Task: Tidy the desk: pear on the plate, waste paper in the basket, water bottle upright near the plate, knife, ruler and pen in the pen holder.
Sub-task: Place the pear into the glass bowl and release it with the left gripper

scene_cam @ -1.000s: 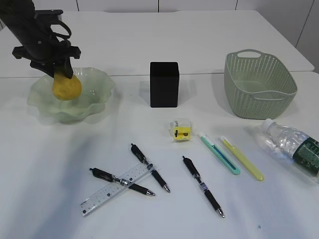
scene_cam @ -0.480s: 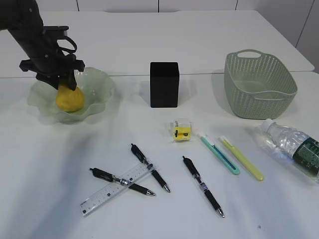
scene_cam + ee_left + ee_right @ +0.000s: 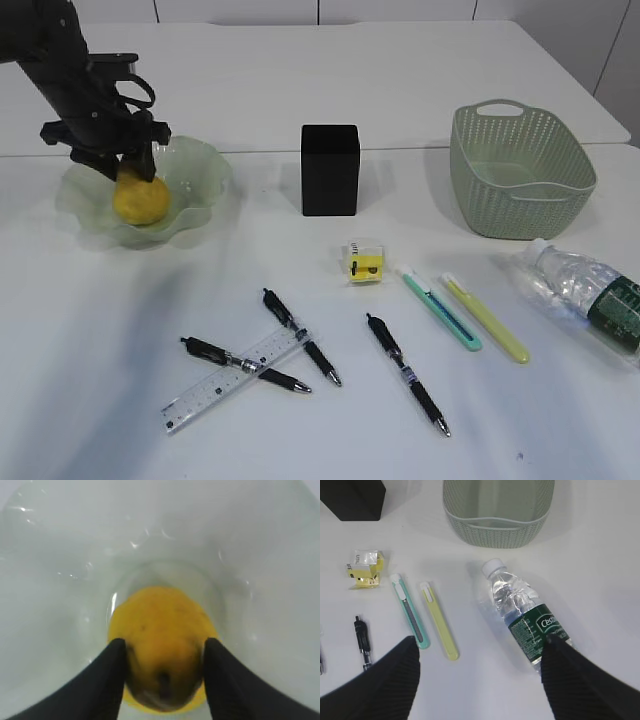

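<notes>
Nearest me on the desk (image 3: pixel 90 400) I count one ruler (image 3: pixel 232 380) crossed by two of the three black pens: one pen (image 3: pixel 244 365) over it, another pen (image 3: pixel 300 336) at its end, a third pen (image 3: pixel 406 374) lying apart. Further back lie two slim cutters, the teal knife (image 3: pixel 441 311) and a yellow knife (image 3: pixel 486 319), side by side. One water bottle (image 3: pixel 526 612) lies on its side beneath my right gripper (image 3: pixel 480 680), whose fingers are spread wide. One waste paper (image 3: pixel 363 260) sits ahead of the pen holder (image 3: pixel 330 169). One basket (image 3: pixel 519 170) stands far right. My left gripper (image 3: pixel 162 672) is letting go of the one pear (image 3: pixel 162 645), which rests in the plate (image 3: pixel 195 165).
</notes>
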